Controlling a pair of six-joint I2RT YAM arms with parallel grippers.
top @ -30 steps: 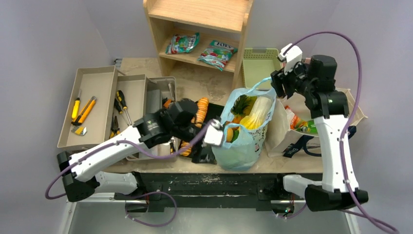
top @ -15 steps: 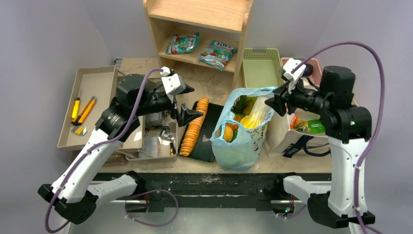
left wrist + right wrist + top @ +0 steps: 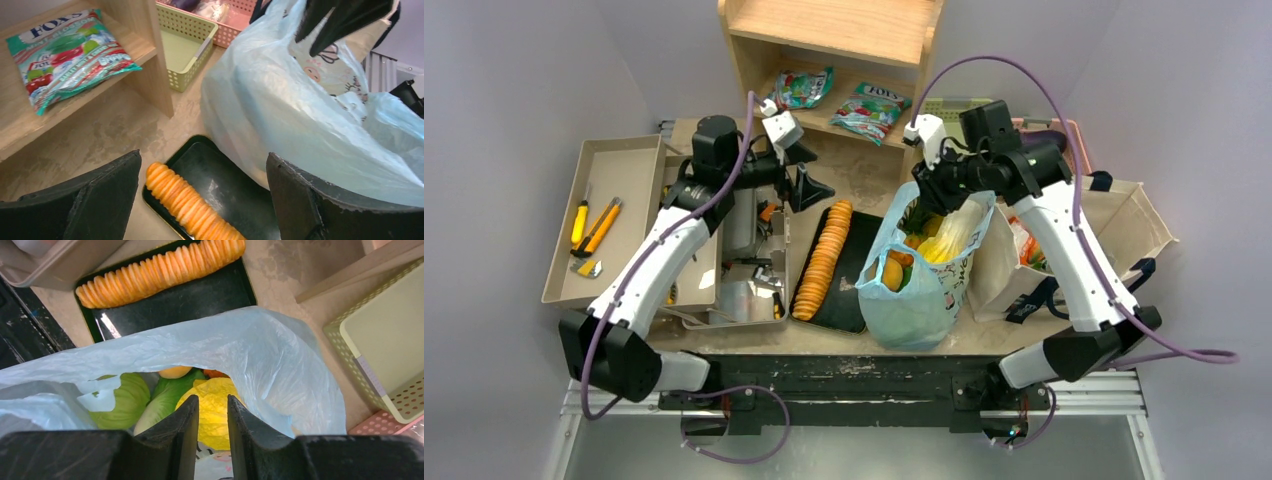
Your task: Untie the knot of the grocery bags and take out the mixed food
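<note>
The light-blue bag (image 3: 919,300) stands on the surface (image 3: 844,165) near its front edge. It is just beside the black tray (image 3: 856,275) that carries a row of crackers (image 3: 822,258). The canvas tote (image 3: 1124,215) lies on its right side, also just beside it.

The mouth of the bag is open and no knot shows, so I judge that the untying is finished and the taking out is the step in hand. The right claw (image 3: 212,405) hangs directly over this mouth and points down at the yellow produce (image 3: 215,387) and the green cabbage (image 3: 125,400) inside. Its fingers stand narrow, with only a thin gap. Whether some plastic film is caught between them I cannot tell. Such a narrow gap perhaps helps it to enter without catching the rim.

The left claw (image 3: 202,160) is wide and holds nothing. It hovers above the tray, to the left of the bag, probably to leave room for the right arm.
</note>
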